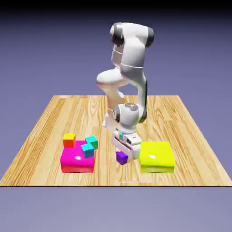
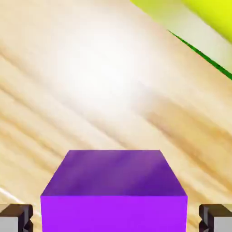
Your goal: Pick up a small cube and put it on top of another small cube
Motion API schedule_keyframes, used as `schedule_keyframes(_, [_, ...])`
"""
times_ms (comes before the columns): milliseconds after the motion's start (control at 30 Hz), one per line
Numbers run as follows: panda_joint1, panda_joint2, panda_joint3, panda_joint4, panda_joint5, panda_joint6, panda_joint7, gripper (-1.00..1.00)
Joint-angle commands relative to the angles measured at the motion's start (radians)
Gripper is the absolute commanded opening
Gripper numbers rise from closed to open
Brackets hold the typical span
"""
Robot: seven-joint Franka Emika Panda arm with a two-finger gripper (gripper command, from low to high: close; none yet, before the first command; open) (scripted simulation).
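Purple cube [image 2: 114,199] between tips of wide-set end effector [image 2: 116,218], side gaps showing, yellow block [image 1: 156,157] near

Bright glare, hand view; soft blur

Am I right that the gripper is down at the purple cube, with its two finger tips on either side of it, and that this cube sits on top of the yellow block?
Not quite: the purple cube sits on the wooden table, beside the yellow block, as the exterior view shows. The rest holds.
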Motion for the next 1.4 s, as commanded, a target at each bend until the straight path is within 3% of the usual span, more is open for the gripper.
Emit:
schedule_keyframes(0, [0.031,-0.017,-0.036,-0.003,-0.023,-0.014,0.016,-1.00])
schedule_keyframes(600, [0.548,-0.298,-0.637,-0.050,-0.404,-0.250,0.276,-1.00])
schedule_keyframes(1267, [-0.175,-0.614,-0.294,0.218,-0.426,-0.743,0.009,-1.00])
schedule_keyframes(1367, [-0.187,-0.541,-0.289,0.208,-0.376,-0.667,-0.026,-1.00])
